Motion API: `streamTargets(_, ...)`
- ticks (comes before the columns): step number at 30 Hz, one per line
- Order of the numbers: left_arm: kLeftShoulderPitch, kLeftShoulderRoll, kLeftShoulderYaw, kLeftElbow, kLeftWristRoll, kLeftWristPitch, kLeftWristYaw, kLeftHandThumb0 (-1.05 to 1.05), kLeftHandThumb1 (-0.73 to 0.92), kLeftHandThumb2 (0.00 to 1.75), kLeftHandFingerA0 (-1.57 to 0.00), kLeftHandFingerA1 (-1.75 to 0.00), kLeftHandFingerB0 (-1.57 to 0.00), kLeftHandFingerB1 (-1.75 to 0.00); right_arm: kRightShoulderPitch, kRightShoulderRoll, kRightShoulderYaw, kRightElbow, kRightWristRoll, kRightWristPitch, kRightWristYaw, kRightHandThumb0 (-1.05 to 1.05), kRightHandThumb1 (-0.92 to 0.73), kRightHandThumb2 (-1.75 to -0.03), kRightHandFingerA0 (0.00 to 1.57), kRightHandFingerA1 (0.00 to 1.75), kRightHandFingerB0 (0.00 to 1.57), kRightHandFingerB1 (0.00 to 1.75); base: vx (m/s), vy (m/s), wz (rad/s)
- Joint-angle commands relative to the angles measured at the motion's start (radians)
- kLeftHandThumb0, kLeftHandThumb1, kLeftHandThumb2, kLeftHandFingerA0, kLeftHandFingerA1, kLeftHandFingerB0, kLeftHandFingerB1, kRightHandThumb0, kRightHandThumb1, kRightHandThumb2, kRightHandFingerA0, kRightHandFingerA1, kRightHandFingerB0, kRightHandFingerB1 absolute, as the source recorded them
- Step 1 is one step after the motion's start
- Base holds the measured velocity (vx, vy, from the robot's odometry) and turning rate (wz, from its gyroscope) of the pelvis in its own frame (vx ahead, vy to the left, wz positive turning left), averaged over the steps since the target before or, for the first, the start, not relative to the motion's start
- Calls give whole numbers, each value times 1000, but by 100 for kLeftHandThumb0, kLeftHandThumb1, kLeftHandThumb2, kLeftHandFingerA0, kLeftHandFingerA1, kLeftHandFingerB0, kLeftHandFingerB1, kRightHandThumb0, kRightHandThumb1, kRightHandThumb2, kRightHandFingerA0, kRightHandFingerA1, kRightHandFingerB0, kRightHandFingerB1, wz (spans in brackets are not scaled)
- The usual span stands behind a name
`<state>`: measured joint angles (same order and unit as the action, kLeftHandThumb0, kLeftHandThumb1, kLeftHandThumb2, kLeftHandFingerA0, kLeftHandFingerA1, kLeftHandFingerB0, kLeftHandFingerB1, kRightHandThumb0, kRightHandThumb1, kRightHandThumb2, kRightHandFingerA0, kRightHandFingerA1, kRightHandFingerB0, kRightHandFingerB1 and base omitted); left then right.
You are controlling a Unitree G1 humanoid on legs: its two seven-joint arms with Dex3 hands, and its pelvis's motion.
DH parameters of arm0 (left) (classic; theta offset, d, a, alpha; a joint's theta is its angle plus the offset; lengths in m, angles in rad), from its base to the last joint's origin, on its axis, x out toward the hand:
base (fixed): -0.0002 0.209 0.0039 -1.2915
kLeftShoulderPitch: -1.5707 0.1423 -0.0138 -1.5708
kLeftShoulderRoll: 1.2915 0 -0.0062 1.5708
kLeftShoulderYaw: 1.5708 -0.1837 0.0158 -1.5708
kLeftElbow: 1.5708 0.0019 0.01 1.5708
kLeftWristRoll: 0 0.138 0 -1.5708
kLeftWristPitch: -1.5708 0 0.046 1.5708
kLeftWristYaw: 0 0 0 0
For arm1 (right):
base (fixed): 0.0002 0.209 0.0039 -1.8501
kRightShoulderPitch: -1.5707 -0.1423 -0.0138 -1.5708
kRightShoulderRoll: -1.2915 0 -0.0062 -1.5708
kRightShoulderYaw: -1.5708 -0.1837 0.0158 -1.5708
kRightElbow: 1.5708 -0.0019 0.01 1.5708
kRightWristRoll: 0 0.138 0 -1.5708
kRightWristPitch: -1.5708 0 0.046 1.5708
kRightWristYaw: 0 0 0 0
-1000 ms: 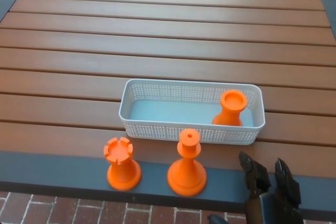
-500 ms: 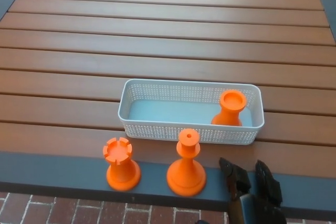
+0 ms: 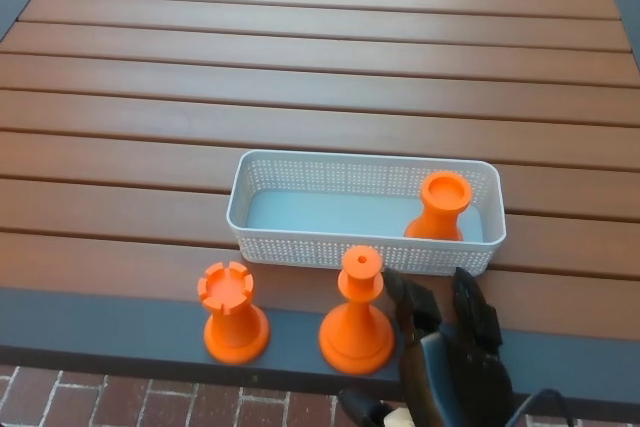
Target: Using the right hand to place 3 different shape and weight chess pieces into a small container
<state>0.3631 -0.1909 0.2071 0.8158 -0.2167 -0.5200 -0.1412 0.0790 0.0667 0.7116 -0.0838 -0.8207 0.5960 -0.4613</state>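
With the right robot hand (image 3: 447, 347) spread open at the lower right of the frame, the tall piece (image 3: 356, 313) beside it looks like the next pick.

To do it well, I'd wrap the narrow stem under the knob, lift clear of the white basket (image 3: 300, 243) wall, then set it down in the free left half. Count: three orange chess pieces in all. One (image 3: 440, 206) stands inside the basket's right end; two wait on the bench (image 3: 300, 67) edge, the tall one lower centre and the rook (image 3: 233, 313) to its left. One basket. Left hand not visible.
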Motion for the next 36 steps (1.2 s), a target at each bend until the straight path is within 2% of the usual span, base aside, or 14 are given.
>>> streamTargets(1, 13, 34, 0, 23, 35, -10, 26, -9, 58, 103, -98, -148, -89, -124, 13, 192, 169, -116, -45, 119, 81, -83, -49, -83, 0, 16, 8, 33, 0, 0, 0)
streamTargets(5, 10, 43, 2, 38, 34, -23, 15, -9, 57, 108, -100, -146, -88, -124, 2, 181, 186, -149, -53, 147, 99, -84, -50, -83, 0, 15, 8, 33, 0, 0, 0)
streamTargets(6, 3, 46, 6, 54, 28, -31, 4, -10, 59, 102, -101, -143, -90, -119, -8, 178, 193, -158, -53, 156, 104, -72, -59, -58, 0, 22, 10, 35, 0, 0, 0)
streamTargets(9, -3, 45, 10, 62, 22, -25, 6, -10, 59, 102, -101, -143, -90, -119, -21, 174, 194, -163, -44, 169, 108, -72, -59, -58, 0, 22, 10, 35, 0, 0, 0)
streamTargets(10, 6, 37, 6, 53, 24, -23, 13, -8, 60, 103, -99, -147, -91, -121, -19, 169, 183, -148, -33, 165, 100, -76, -46, -85, 0, 30, 9, 41, 0, 0, 0)
streamTargets(17, 20, 23, 3, 41, 25, -16, 28, -9, 59, 102, -100, -145, -92, -119, -29, 163, 155, -102, -7, 182, 86, -72, -46, -86, 0, 39, 7, 42, 0, 0, 0)
streamTargets(18, 19, 18, 8, 48, 16, -9, 23, -9, 59, 100, -101, -145, -91, -121, -29, 174, 131, -85, 16, 180, 78, -38, -35, -95, 6, 58, 0, 51, 0, 0, 0)
streamTargets(21, 18, 16, 11, 51, 12, -6, 21, -9, 59, 100, -101, -145, -91, -121, -30, 179, 121, -77, 28, 181, 73, -38, -35, -95, 6, 58, 0, 51, 0, 0, 0)
streamTargets(22, 21, 19, 8, 61, 20, -19, 19, -7, 59, 104, -98, -146, -88, -120, -30, 190, 114, -78, 44, 175, 70, -69, -61, -58, 12, 69, 15, 38, 0, 0, 0)
streamTargets(27, 23, 20, 6, 68, 24, -27, 19, -7, 59, 104, -98, -146, -88, -120, -31, 191, 113, -81, 57, 174, 65, -69, -61, -58, 12, 69, 15, 38, 0, 0, 0)
streamTargets(28, 15, 23, 13, 85, 14, -32, 5, -9, 55, 108, -105, -142, -92, -118, -19, 199, 102, -82, 79, 145, 44, -56, -63, -59, 62, 80, 36, 48, 0, 0, 0)
streamTargets(29, 9, 25, 18, 97, 7, -36, -6, -9, 55, 108, -105, -142, -92, -118, -11, 204, 94, -83, 97, 123, 29, -56, -63, -59, 62, 80, 36, 48, 0, 0, 0)
streamTargets(30, 3, 28, 22, 110, 3, -41, -13, -8, 57, 106, -103, -144, -90, -119, 0, 213, 78, -84, 125, 95, 14, -51, -71, -61, 89, 85, 42, 50, 0, 0, 0)
streamTargets(36, -2, 29, 24, 120, 9, -50, -10, -8, 57, 106, -103, -144, -90, -119, 2, 215, 66, -80, 150, 79, 7, -51, -71, -61, 89, 85, 42, 50, 0, 0, 0)
